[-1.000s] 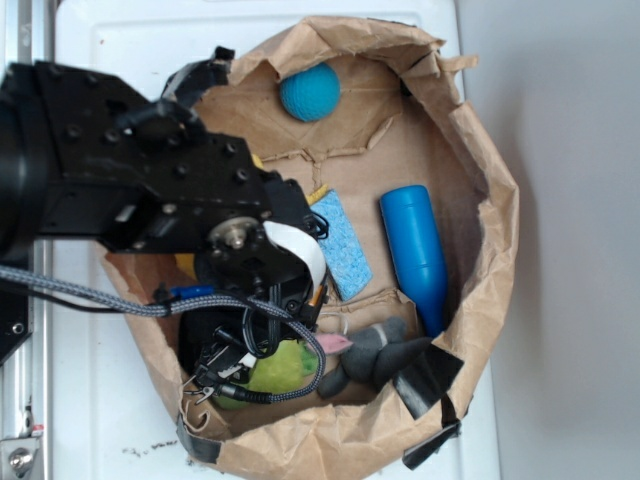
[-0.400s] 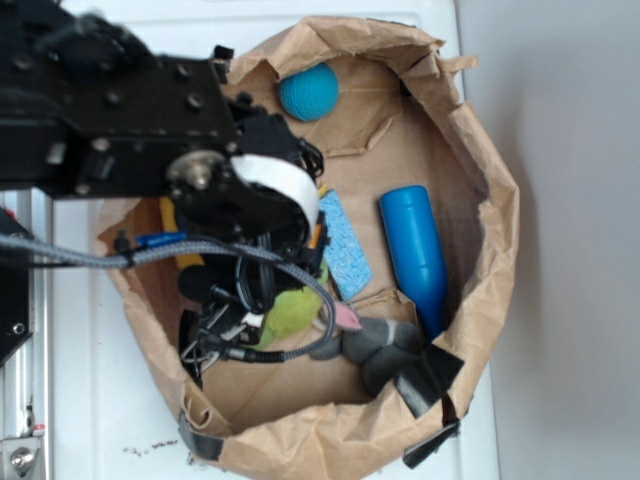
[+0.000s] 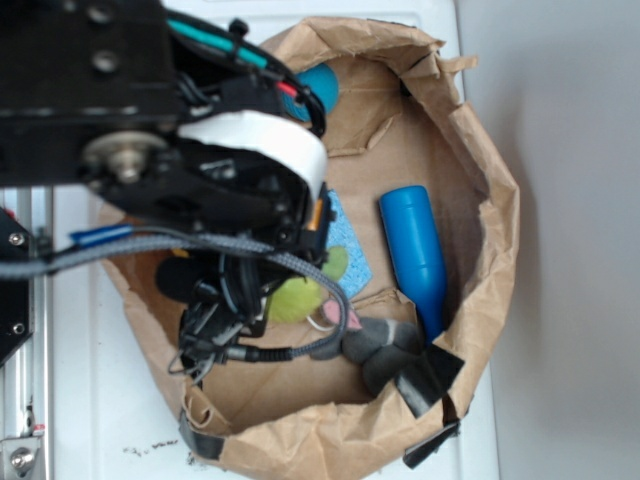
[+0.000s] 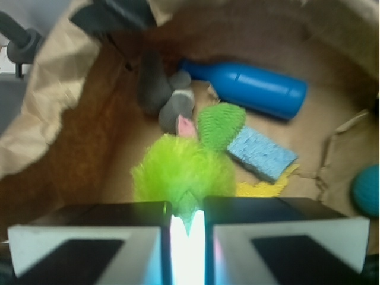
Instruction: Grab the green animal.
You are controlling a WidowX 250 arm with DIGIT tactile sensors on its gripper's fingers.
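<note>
Gripper (image 4: pixel 187 228): nearest item in the wrist view, at 6 o'clock; its two fingers (image 4: pixel 89 243) are drawn almost together, pinching a tuft of the green animal (image 4: pixel 181 172) between them. In the exterior view the gripper (image 3: pixel 262 300) hangs under the black arm (image 3: pixel 120 110), which covers the upper left of the scene.

Green animal: lime, fuzzy, rounded; held at the finger ends, just past them in the wrist view. In the exterior view (image 3: pixel 300 295) it sits left of centre in the paper bag (image 3: pixel 480 200), partly hidden by cables; whether it touches the bag floor I cannot tell.

Grey plush animal (image 4: pixel 169 104): beyond the green one at 12 o'clock, pink ear toward it; exterior view (image 3: pixel 380 345), at 4 o'clock from the green animal.

Blue sponge (image 4: pixel 261 153): at 2 o'clock from the green animal, lying on a yellow cloth (image 4: pixel 261 187).

Blue bottle (image 4: pixel 252 89): on its side, beyond the sponge; exterior view (image 3: pixel 415 255), along the bag's right wall.

Teal ball (image 4: pixel 367 190): far right edge, blurred; exterior view (image 3: pixel 322 85), at 12 o'clock, half behind the arm.

White table (image 3: pixel 110 400): under the bag.
</note>
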